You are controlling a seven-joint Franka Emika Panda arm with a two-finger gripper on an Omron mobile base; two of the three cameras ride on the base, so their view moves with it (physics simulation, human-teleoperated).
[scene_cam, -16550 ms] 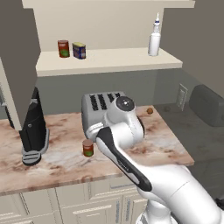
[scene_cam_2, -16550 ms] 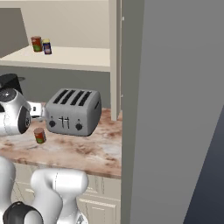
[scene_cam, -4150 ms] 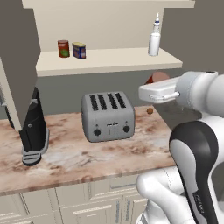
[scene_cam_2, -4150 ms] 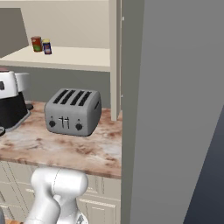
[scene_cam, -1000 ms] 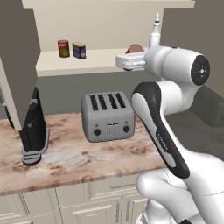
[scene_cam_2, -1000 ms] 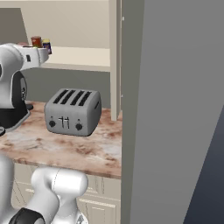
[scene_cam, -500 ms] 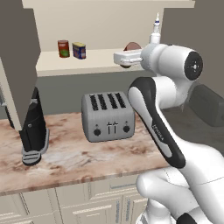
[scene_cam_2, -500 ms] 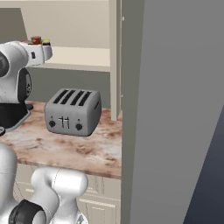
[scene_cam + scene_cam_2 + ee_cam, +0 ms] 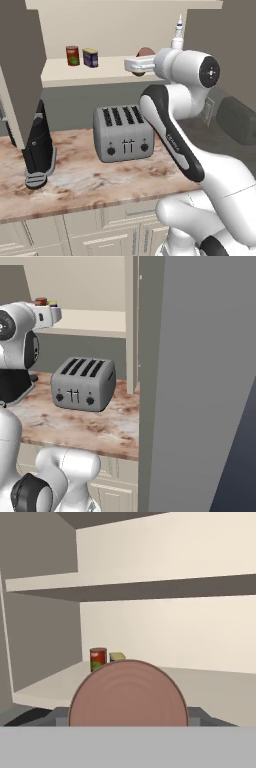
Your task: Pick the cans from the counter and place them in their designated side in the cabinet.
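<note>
We see our gripper (image 9: pixel 141 65) clamped on a brown can (image 9: pixel 145 53) at the shelf's (image 9: pixel 100 75) front edge, mid-length. From the hand, its round ridged end (image 9: pixel 128 693) hides our fingertips and part of the blue can (image 9: pixel 117 657). The red can (image 9: pixel 73 55) and blue can stand near the shelf's left end. The white bottle (image 9: pixel 178 36) is half hidden behind our arm.

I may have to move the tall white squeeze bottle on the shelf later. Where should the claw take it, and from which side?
Grip the white squeeze bottle around its round body, below the narrow nozzle, which looks too thin to clamp. It stands upright at the right end of the cabinet shelf, so come in level from the open front. The claw is currently shut on a can.
</note>
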